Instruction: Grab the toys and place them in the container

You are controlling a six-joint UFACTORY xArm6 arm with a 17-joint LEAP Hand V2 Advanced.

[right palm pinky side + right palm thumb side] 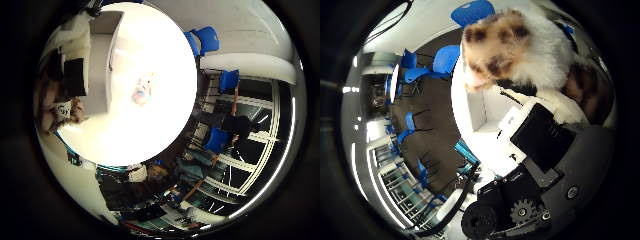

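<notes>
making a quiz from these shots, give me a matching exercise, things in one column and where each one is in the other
Things:
1. plush toy
2. small pink and blue toy
3. white container
4. blue chairs

Places:
A. on the floor beyond the table
B. lying alone mid-table
C. close against the palm, held by the hand
D. standing on the table near its edge

Pairs: 1-C, 2-B, 3-D, 4-A

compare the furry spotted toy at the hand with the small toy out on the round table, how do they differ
The furry toy is white with brown spots; the small toy looks pale with pink and blue. The furry toy fills much of the thumb-side view, close to the palm, pressed against the hand; the small toy lies alone on the white table, far from the palm and beside the white container. Neither is in the container.
</notes>
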